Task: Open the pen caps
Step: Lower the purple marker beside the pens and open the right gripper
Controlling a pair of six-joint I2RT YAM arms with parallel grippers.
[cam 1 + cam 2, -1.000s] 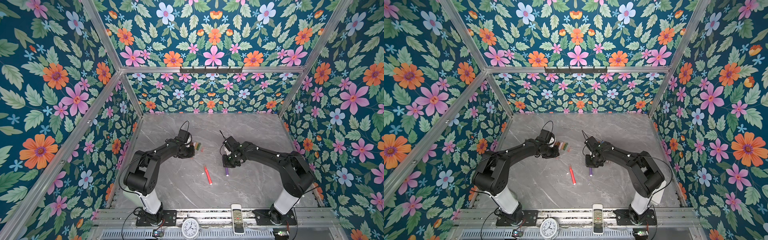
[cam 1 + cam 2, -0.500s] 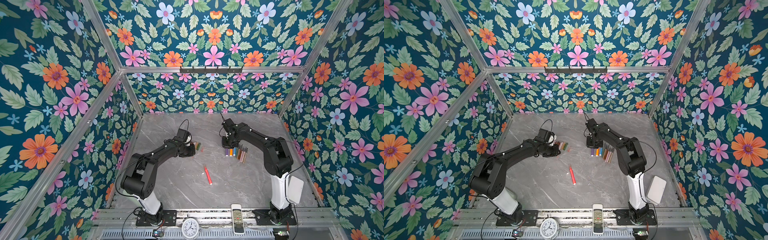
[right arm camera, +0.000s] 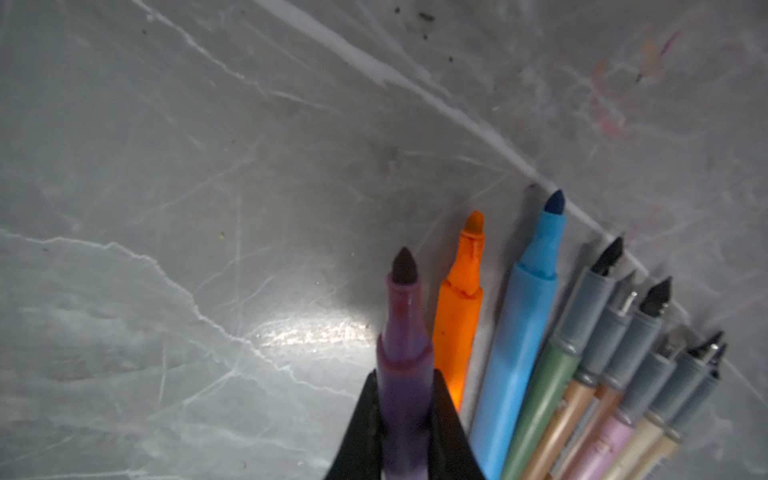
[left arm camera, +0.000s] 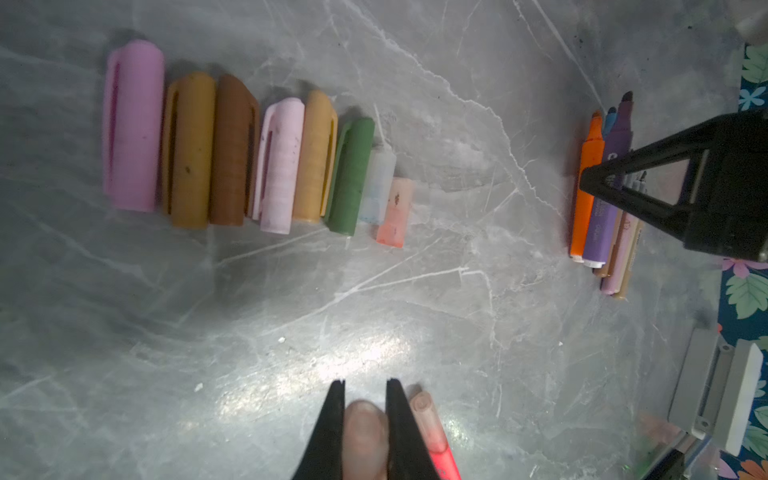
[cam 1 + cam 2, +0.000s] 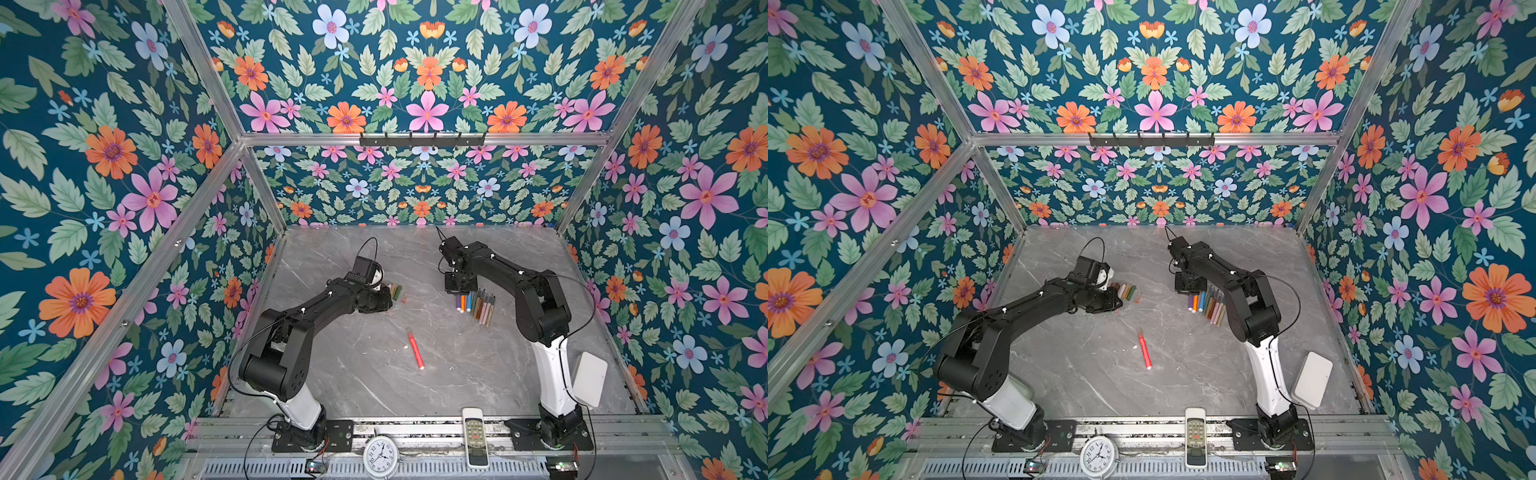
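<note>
Blurred cap (image 4: pixel 365 432), perhaps, inside left claw (image 4: pixel 365 381)

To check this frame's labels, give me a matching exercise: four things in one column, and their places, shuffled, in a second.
1 purple pen
2 red pen
3 green cap
4 pale cap

A alone at mid-table
B held by the left gripper
C in the row of caps
D held by the right gripper

Pairs: 1-D, 2-A, 3-C, 4-B
</note>
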